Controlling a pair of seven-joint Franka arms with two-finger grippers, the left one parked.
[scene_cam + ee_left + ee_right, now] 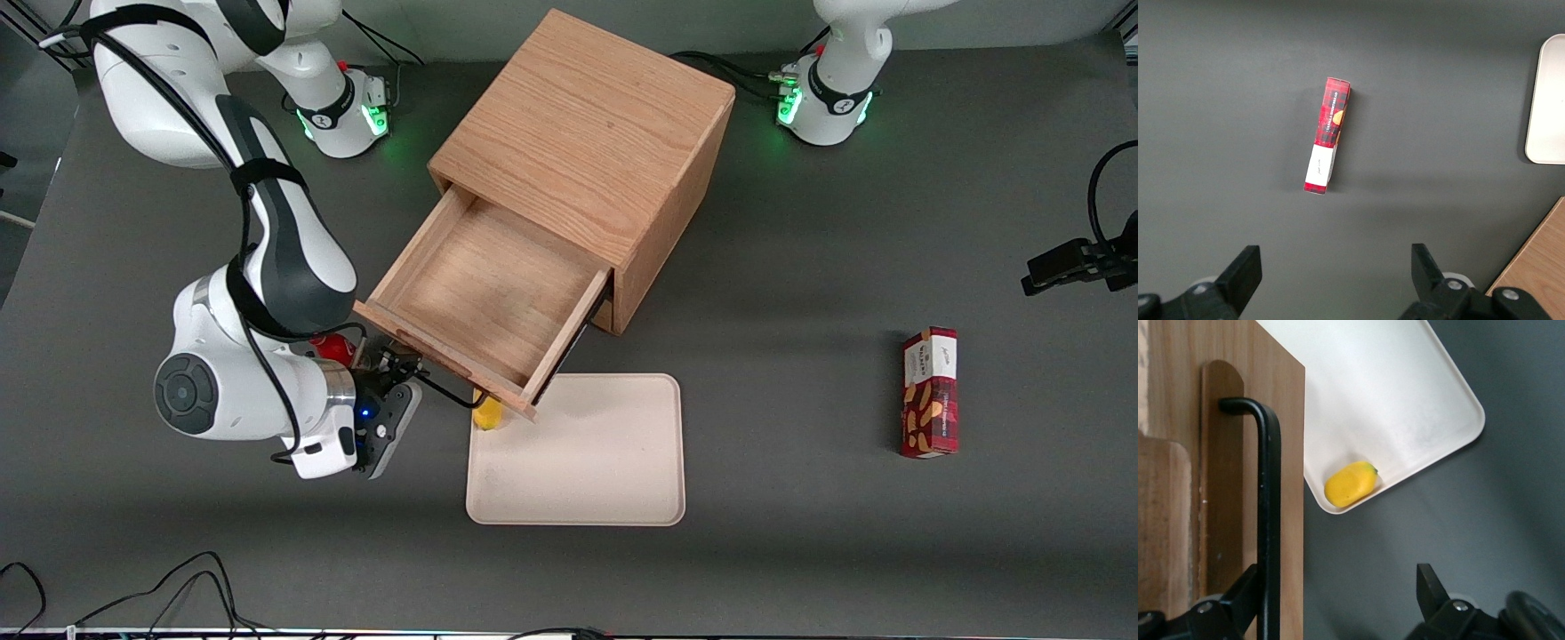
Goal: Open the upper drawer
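— Hovering where, exactly?

— My gripper [404, 378] sits at the front of the upper drawer [484, 298], low beside the corner of its front panel that is toward my working arm's end of the table. My fingers [1248, 590] are spread apart; in my wrist view the black wire handle [1268, 513] runs down just beside one of them, while the other fingertip hangs well apart over bare tabletop. I cannot tell whether that near finger actually touches the wire.

— And the drawer itself?

— It is pulled well out of the wooden cabinet [591, 133], with its bare oak floor showing and nothing inside it. The cabinet stands turned at an angle near the middle of the dark grey table [800, 267], so the drawer points diagonally toward the front camera and my arm's side. The drawer's front panel overhangs the edge of the cream tray [578, 453] that is farthest from the camera.

— Anything on that tray?

— A small yellow object [1350, 483], rounded, with a dark tip, lies in the tray's corner right under the drawer front. From the front it is half hidden by the panel.

— What else is on the table?

— A red snack box [930, 391] lies flat toward the parked arm's end, well apart from the tray and the cabinet.
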